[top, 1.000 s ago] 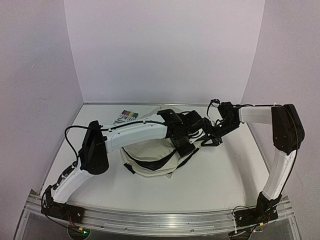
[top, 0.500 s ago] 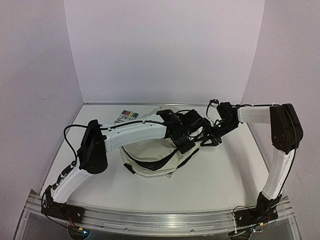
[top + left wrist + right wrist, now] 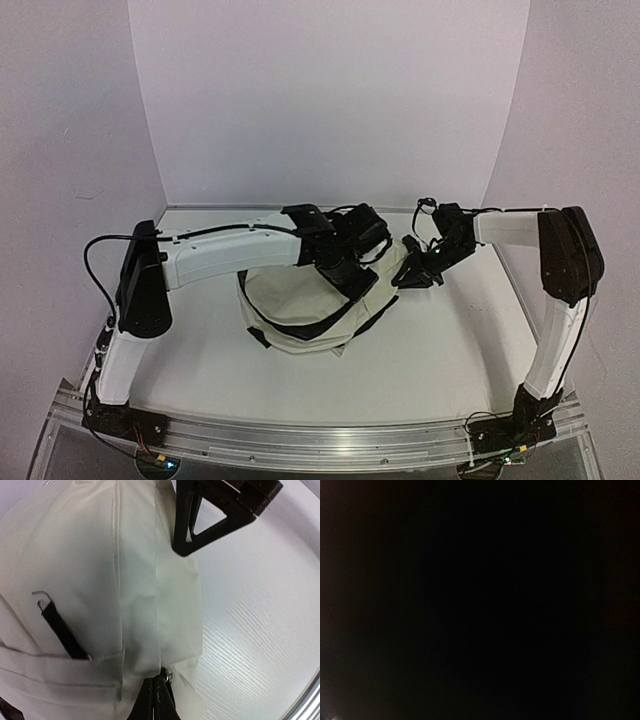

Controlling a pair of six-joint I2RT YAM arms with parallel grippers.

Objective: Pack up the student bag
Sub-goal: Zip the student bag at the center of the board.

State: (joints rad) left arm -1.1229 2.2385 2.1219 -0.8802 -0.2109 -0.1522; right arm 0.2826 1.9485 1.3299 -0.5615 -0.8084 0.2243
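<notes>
Here the left pincer (image 3: 157, 695) is closed and seems to pinch a black zipper pull at the right end of the bag (image 3: 290, 305). The bag lies in the middle of the tabletop (image 3: 450, 345), with its long axis from near-left to far-right. The right pincer (image 3: 412, 277) stands just beside that same end; whether it is open I cannot tell. Bare tabletop lies to the right and toward the arms' bases.

Cream student bag (image 3: 275, 295), slumped, mid-table
</notes>
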